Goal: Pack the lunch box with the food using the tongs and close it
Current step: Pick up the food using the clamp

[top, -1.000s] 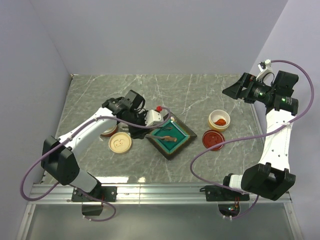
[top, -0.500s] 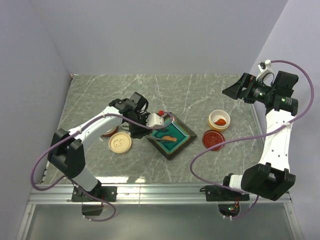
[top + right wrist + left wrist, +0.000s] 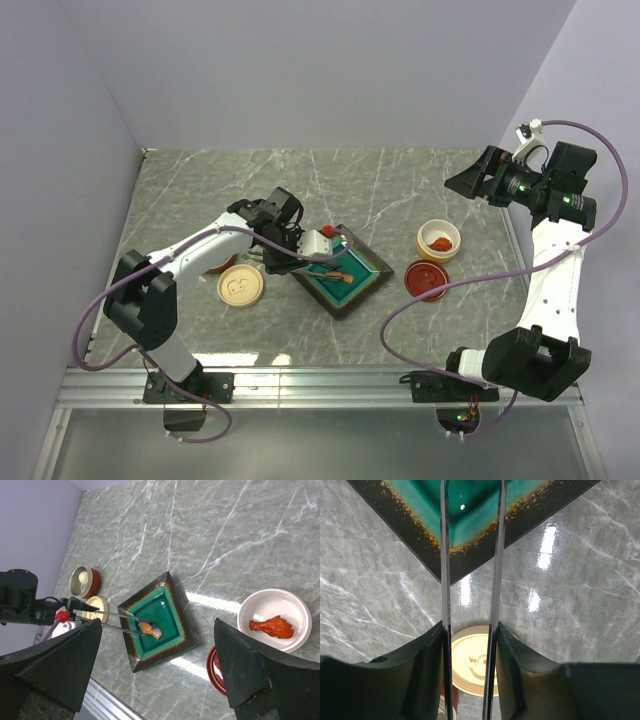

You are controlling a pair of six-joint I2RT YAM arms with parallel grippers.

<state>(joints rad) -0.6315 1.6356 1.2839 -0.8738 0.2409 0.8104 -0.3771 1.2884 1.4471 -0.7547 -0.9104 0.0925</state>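
- Grey metal tongs (image 3: 445,580) sit in my left gripper (image 3: 470,632). Their two slim arms run along the inner faces of the fingers (image 3: 420,665), which are closed in on them.
- From the left wrist view the arms run forward almost side by side, over the near corner of the dish (image 3: 161,605).
- In the right wrist view the tips come together at the orange lump (image 3: 149,629), which lies on the green floor of the dish. I cannot tell whether the tips pinch it or only touch it.
- Dark and speckled at the rim, the square dish lies cornerwise near the middle of the table (image 3: 400,190).
- Just left of the dish lies a cream lid (image 3: 241,287), flat on the table under my left wrist.
- Beside that lid stands a small red pot (image 3: 92,582), open, with the cream egg piece (image 3: 82,580) inside.
- Well to the right of the dish stands a white bowl (image 3: 295,607), open, holding a red drumstick-shaped piece (image 3: 272,626).
- A red lid (image 3: 427,279) lies flat, just beside the bowl on its near side.
- My right gripper (image 3: 462,181) hangs high over the far right of the table, well apart from everything. Its jaws are spread wide and hold nothing.
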